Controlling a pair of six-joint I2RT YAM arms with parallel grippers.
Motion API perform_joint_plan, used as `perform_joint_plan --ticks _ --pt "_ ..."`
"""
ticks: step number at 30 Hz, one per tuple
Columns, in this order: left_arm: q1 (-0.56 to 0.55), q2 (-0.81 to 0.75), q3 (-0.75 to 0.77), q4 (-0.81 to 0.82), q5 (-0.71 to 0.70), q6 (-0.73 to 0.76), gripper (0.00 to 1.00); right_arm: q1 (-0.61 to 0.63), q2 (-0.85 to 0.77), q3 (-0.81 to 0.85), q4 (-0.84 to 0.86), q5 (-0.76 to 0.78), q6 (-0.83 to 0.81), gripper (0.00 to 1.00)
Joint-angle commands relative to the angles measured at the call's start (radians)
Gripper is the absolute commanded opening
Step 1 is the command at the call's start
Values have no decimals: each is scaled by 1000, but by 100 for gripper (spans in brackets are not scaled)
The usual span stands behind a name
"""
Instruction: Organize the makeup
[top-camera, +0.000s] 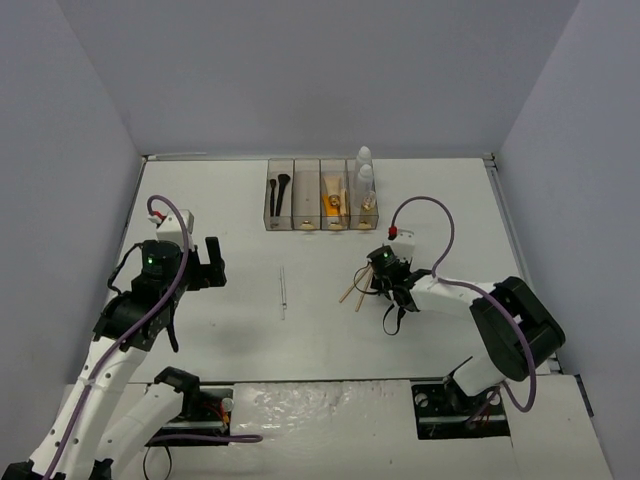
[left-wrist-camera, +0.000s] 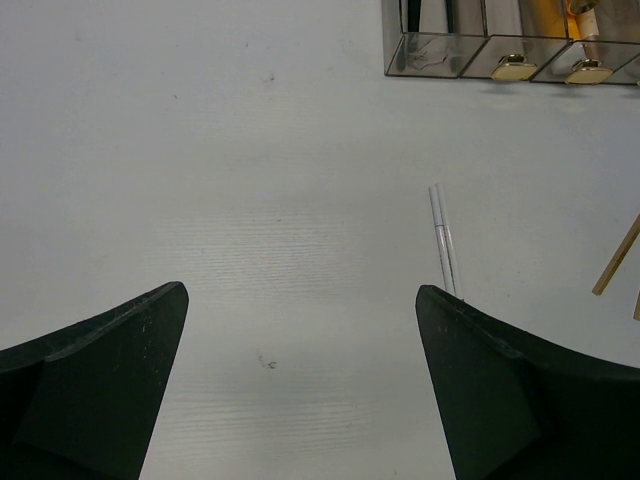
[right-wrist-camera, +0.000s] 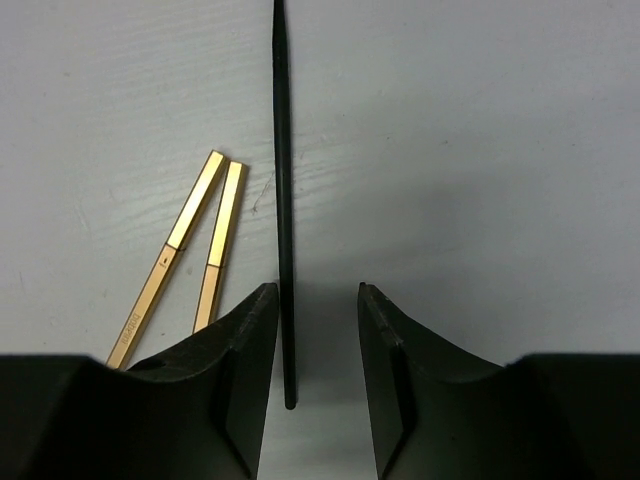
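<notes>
My right gripper (right-wrist-camera: 318, 290) is open and low over the table, its jaws on either side of a thin black pencil (right-wrist-camera: 284, 200) that lies close to the left finger. Two tan sticks (right-wrist-camera: 190, 240) lie just left of it; they also show in the top view (top-camera: 355, 287). My left gripper (left-wrist-camera: 300, 295) is open and empty above bare table. A thin pale pencil (left-wrist-camera: 444, 240) lies by its right finger and shows in the top view (top-camera: 283, 292). Black brushes (top-camera: 277, 193), an orange tube (top-camera: 332, 200) and white bottles (top-camera: 365, 172) stand in the box.
The clear smoky four-compartment box (top-camera: 306, 218) stands at the back centre of the table; its front wall shows in the left wrist view (left-wrist-camera: 500, 60). Grey walls enclose the table on three sides. My right arm's cable (top-camera: 440, 225) loops above its wrist.
</notes>
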Motion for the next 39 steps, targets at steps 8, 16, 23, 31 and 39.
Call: perform_joint_plan --ticks 8,16,23,31,39 --pt "37 16 14 53 56 6 97 -39 134 54 -79 14 81 10" --pt "37 29 1 99 160 -83 97 -33 25 40 -109 55 84 0" --pt "25 47 -58 234 350 -307 97 110 -256 22 -108 53 12 0" --pt "-159 108 -65 465 287 -461 97 222 -504 -36 162 -138 -35 0" --pt "-342 257 8 652 191 -470 94 249 -498 -48 456 -355 -80 0"
